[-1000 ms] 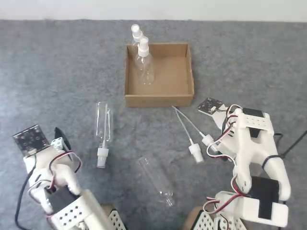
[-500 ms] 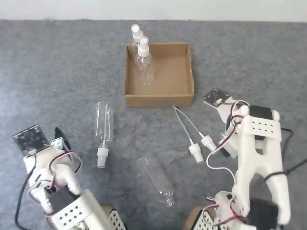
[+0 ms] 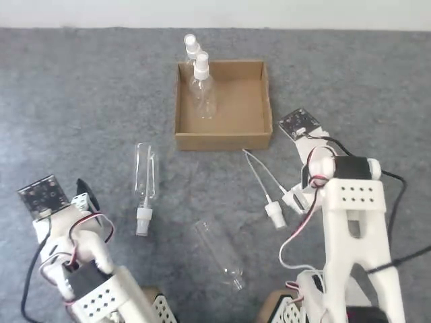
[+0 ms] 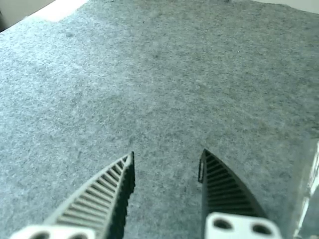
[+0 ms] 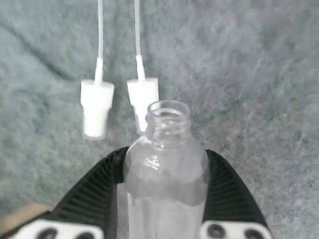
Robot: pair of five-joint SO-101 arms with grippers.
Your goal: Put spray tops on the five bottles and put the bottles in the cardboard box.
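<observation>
My right gripper is shut on a clear open-necked bottle, held just above two loose spray tops lying on the carpet. The high view shows these tops beside the right arm. One capped bottle stands in the cardboard box; another stands at its far edge. A capped bottle and an uncapped bottle lie on the carpet. My left gripper is open over bare carpet at the front left.
Grey carpet covers the whole table. The left arm stands at the near left corner, close to the lying capped bottle, whose clear edge shows in the left wrist view. The two tops' thin tubes reach towards the box's front wall.
The right arm has risen and swung forward towards the box and over the loose spray tops. The left arm and the objects on the carpet have not moved.
</observation>
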